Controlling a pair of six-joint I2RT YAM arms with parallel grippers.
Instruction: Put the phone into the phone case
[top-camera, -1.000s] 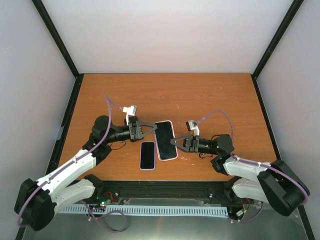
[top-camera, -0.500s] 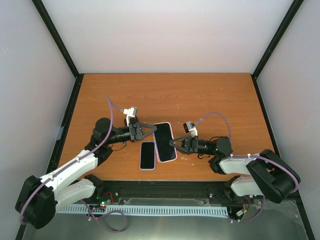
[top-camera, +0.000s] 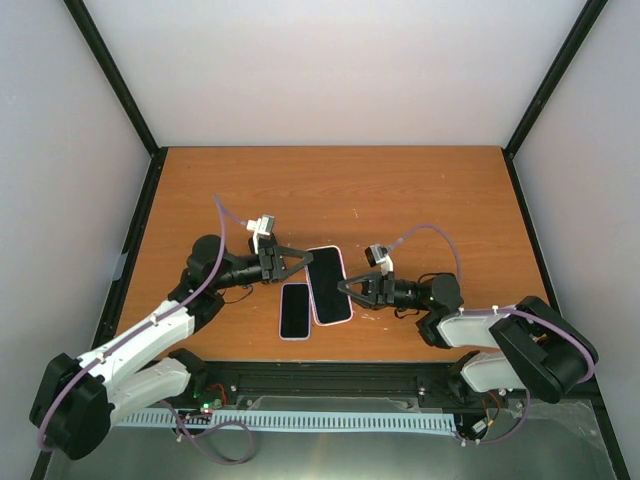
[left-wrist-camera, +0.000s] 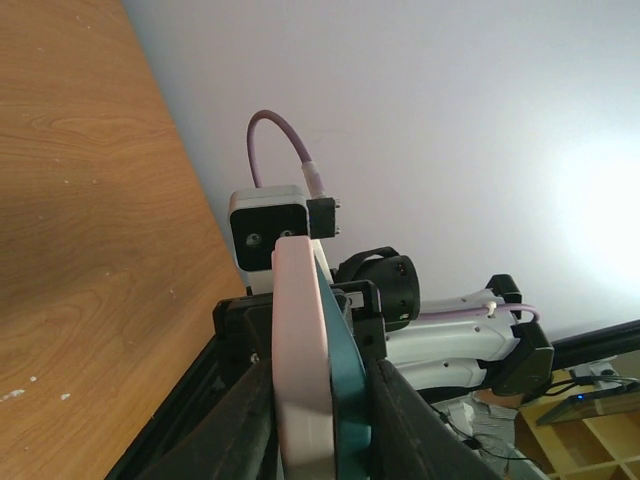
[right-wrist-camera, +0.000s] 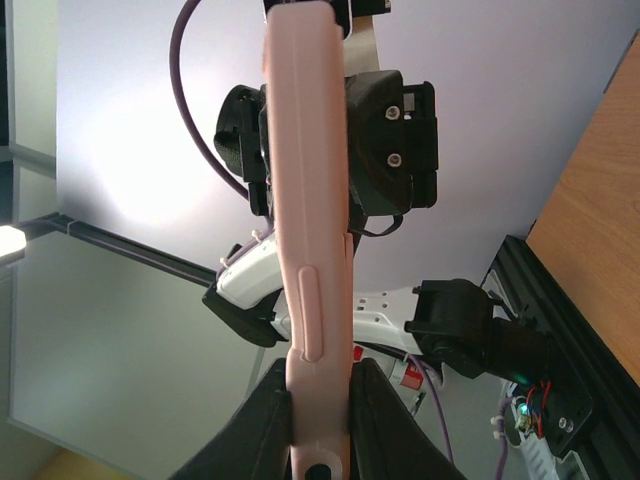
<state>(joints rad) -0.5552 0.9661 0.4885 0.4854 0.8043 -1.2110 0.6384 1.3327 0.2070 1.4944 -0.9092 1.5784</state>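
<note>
I have the case (top-camera: 330, 285) pinched from two sides. My left claw (top-camera: 303, 262) is closed on its upper left edge, and my right claw (top-camera: 346, 287) is clamped tight on the opposite long edge, a little nearer my bases. Both wrists are turned so that one finger lies over the case and the other under it. That is why each wrist camera sees the pink rim edge-on, running straight out between my fingers (right-wrist-camera: 268, 425). I judge that gripping at two opposite spots stops the case twisting and keeps the phone's dark face up, ready to be pressed fully in. Another, smaller phone lies flat on the table (top-camera: 420, 200), just beside the lower left of the case. Neither claw touches it, and it is not the one for the case. From above I cannot tell whether the case hangs clear of the wood or rests on it. With both claws occupied, one will probably have to press the phone fully in while the other holds the case steady. Until then, a slack pinch on that thin rim could let it slip.
</note>
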